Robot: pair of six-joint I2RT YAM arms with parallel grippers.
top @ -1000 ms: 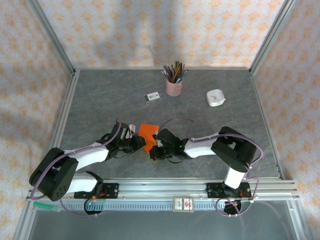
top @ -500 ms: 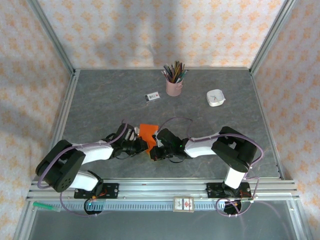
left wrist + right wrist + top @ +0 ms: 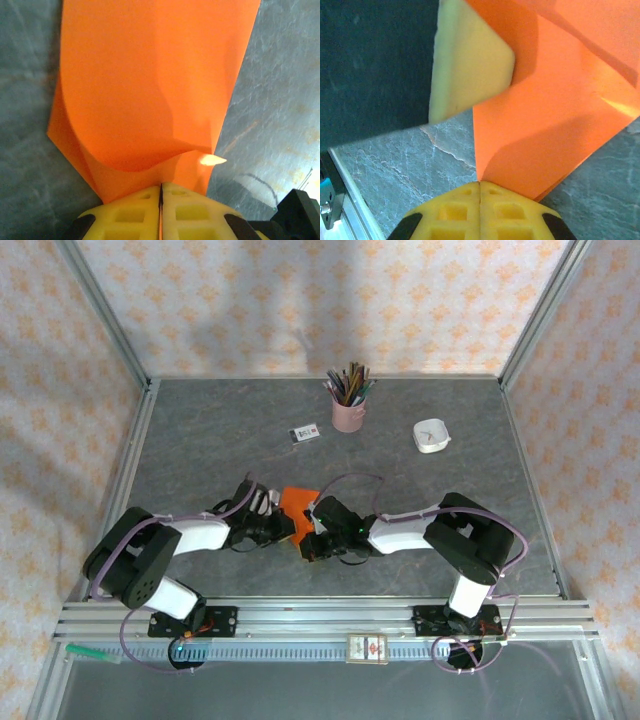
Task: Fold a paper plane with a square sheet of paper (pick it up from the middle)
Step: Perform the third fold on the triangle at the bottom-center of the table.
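The square sheet of paper [image 3: 296, 501] is bright orange and lies folded in layers on the grey table, just in front of both arms. In the left wrist view the paper [image 3: 145, 85] curls up and away from my left gripper [image 3: 161, 186], whose yellow jaws are shut on its near edge. My right gripper [image 3: 480, 183] is shut on another edge of the paper [image 3: 560, 115], and a pale left finger [image 3: 470, 65] shows beyond it. From above, the left gripper [image 3: 284, 529] and the right gripper [image 3: 311, 539] meet at the paper's near side.
A pink pencil cup [image 3: 348, 412] stands at the back centre. A small white card [image 3: 305, 433] lies to its left and a white dish [image 3: 431, 436] to its right. A metal rail [image 3: 320, 615] runs along the near edge, and frame posts mark the corners.
My left gripper has closed on the paper's edge, and the left arm's elbow has swung right and forward. The right arm has stayed still.
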